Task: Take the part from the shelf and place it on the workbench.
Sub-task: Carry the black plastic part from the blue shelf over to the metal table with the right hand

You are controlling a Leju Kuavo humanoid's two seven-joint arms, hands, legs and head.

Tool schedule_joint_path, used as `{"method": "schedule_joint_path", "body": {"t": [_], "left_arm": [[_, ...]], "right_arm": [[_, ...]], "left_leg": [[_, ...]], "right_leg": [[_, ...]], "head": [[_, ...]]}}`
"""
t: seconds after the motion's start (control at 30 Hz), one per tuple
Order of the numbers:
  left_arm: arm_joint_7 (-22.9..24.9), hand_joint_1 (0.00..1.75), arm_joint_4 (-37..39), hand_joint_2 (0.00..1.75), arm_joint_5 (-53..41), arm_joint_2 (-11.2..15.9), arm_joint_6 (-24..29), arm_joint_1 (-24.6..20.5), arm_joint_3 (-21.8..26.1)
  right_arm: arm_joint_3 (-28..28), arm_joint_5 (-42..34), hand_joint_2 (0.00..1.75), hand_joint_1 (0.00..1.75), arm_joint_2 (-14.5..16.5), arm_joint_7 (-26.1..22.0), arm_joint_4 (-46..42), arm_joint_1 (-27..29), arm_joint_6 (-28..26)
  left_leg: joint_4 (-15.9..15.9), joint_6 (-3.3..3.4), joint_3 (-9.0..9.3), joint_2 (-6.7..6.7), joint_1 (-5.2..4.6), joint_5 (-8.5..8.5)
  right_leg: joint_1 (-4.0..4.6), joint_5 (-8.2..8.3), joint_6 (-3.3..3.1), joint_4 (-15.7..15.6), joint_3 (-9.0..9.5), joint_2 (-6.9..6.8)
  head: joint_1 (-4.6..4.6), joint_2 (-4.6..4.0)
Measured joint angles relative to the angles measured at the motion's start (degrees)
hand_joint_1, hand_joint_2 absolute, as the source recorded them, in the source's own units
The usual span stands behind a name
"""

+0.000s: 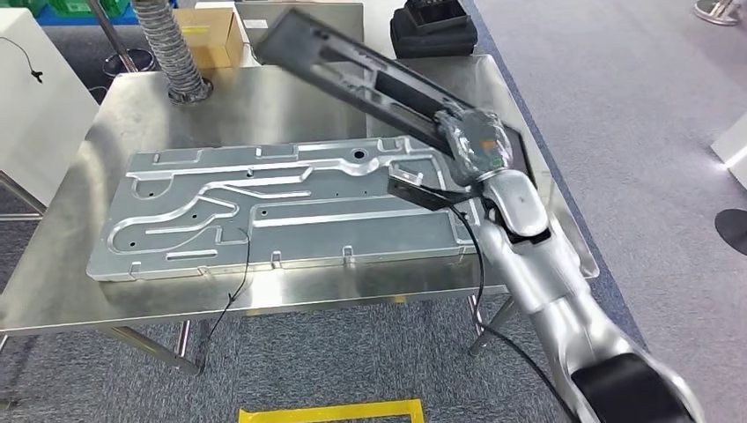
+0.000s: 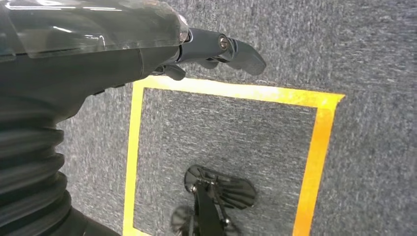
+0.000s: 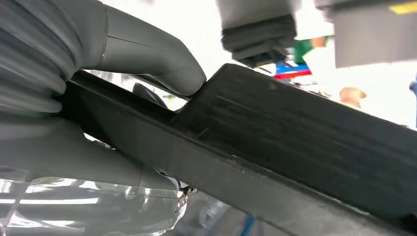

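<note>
Right hand (image 1: 477, 144) of the robot was clenched around one end of the long black plastic part with rectangular openings (image 1: 352, 72), and the right wrist view showed why the hold looked firm: the thick grey thumb (image 3: 162, 61) pressed on one face of the part (image 3: 305, 142) while the rest of the hand closed on the opposite face, so the part was pinched from both sides. As landmark I take the large silver stamped metal panel (image 1: 273, 211), which lay flat on the steel workbench (image 1: 106, 291). The black part hung in the air above the far right corner of this panel, tilted, with its free end raised and pointing away beyond the panel's far edge. I judge it was held so because the hand gripped only the end nearest the robot, and the long body therefore stood out like a lever. The part was not yet resting on the workbench; whether its lower end touched the panel I cannot tell. Bare steel remained to the right of the panel, a likely place for it. Left hand (image 2: 216, 49) hung low over grey carpet marked with yellow tape (image 2: 314, 147), far from the panel, fingers loosely extended and holding nothing.
</note>
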Motion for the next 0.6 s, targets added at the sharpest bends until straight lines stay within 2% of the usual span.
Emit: {"method": "schedule_joint_path", "body": {"t": [0.03,0.13,0.17,0.23,0.3,0.33,0.37,0.4,0.43,0.5,0.53,0.6], "left_arm": [[0.0,0.00,0.0,1.75,-0.2,0.0,-0.1,-0.1,0.1],[0.0,0.00,0.0,1.75,-0.7,0.0,-0.3,-0.2,0.3],[0.0,0.00,0.0,1.75,-0.9,0.0,-0.3,-0.2,0.3],[0.0,0.00,0.0,1.75,-1.3,0.0,-0.3,-0.2,0.3],[0.0,0.00,0.0,1.75,-1.8,0.0,-0.3,-0.1,0.3],[0.0,0.00,0.0,1.75,-2.1,0.0,-0.3,-0.1,0.3],[0.0,0.00,0.0,1.75,-2.4,0.0,-0.2,0.0,0.3],[-0.1,0.00,0.0,1.75,-2.7,0.0,-0.1,0.0,0.3],[-0.1,0.00,0.0,1.75,-3.0,0.0,0.0,0.1,0.3],[-0.4,0.00,0.0,1.75,-3.4,0.0,0.5,0.0,0.3],[-0.7,0.00,0.0,1.75,-3.5,0.0,0.7,0.0,0.3],[-1.5,0.00,0.0,1.75,-3.9,0.0,1.2,-0.1,0.3]], "right_arm": [[1.5,2.1,1.75,1.75,0.6,0.4,3.7,-2.2,0.4],[5.5,5.2,1.75,1.75,2.4,-0.3,12.8,-6.6,0.9],[6.7,5.7,1.75,1.75,3.1,-1.0,15.2,-7.6,0.9],[8.8,6.3,1.75,1.75,4.3,-2.6,19.3,-9.2,0.9],[10.6,6.5,1.75,1.75,5.4,-4.0,22.9,-10.0,0.3],[11.5,6.3,1.75,1.75,5.9,-4.8,24.5,-10.1,-0.1],[12.1,5.9,1.75,1.75,6.3,-5.5,25.8,-10.1,-0.6],[12.5,5.3,1.75,1.75,6.7,-6.3,26.8,-10.0,-1.2],[12.8,4.7,1.75,1.75,7.1,-7.0,27.6,-10.0,-1.7],[13.4,3.4,1.75,1.75,7.9,-8.3,28.9,-10.0,-3.2],[13.6,2.7,1.75,1.75,8.2,-8.8,29.3,-9.9,-3.8],[14.0,1.4,1.75,1.75,8.8,-9.7,30.1,-9.6,-4.9]], "left_leg": [[0.1,-0.21,-0.13,-0.03,-0.06,-0.04],[0.1,-1.13,-0.26,-0.09,0.07,-0.11],[0.8,-1.47,-0.54,-0.07,0.12,-0.65],[5.4,-2.13,-2.67,0.05,0.35,-3.26],[13.0,-2.68,-6.42,0.14,0.67,-6.23],[15.4,-2.88,-7.78,0.18,0.81,-6.64],[15.6,-3.01,-8.13,0.21,0.95,-5.95],[13.6,-3.07,-7.33,0.25,1.07,-4.22],[9.6,-3.06,-5.57,0.28,1.19,-1.89],[2.5,-2.79,-2.05,0.27,1.08,0.76],[0.6,-2.56,-1.12,0.26,0.96,1.05],[-0.1,-1.96,-0.85,0.24,0.79,0.62]], "right_leg": [[0.11,0.34,-0.19,-1.5,0.55,0.02],[0.17,0.36,-0.98,-2.4,0.81,-0.01],[0.06,0.49,-1.31,-2.7,0.99,-0.07],[-0.16,0.58,-1.79,-3.1,1.34,-0.18],[-0.17,0.39,-1.98,-3.1,1.52,-0.21],[-0.16,0.26,-1.99,-3.0,1.65,-0.22],[-0.17,0.10,-1.95,-3.0,1.83,-0.23],[-0.19,-0.11,-1.86,-3.0,2.06,-0.22],[-0.22,-0.38,-1.72,-2.9,2.33,-0.20],[-0.09,-0.89,-1.28,-2.7,2.59,-0.12],[-0.03,-1.02,-1.04,-2.6,2.58,-0.07],[0.01,-1.10,-0.48,-2.7,2.52,-0.02]], "head": [[0.00,0.00],[0.00,0.00],[-0.01,0.00],[-0.01,0.00],[-0.02,0.00],[-0.02,0.01],[-0.02,0.01],[-0.02,0.01],[-0.02,0.01],[-0.01,0.00],[-0.01,0.00],[-0.01,0.01]]}}
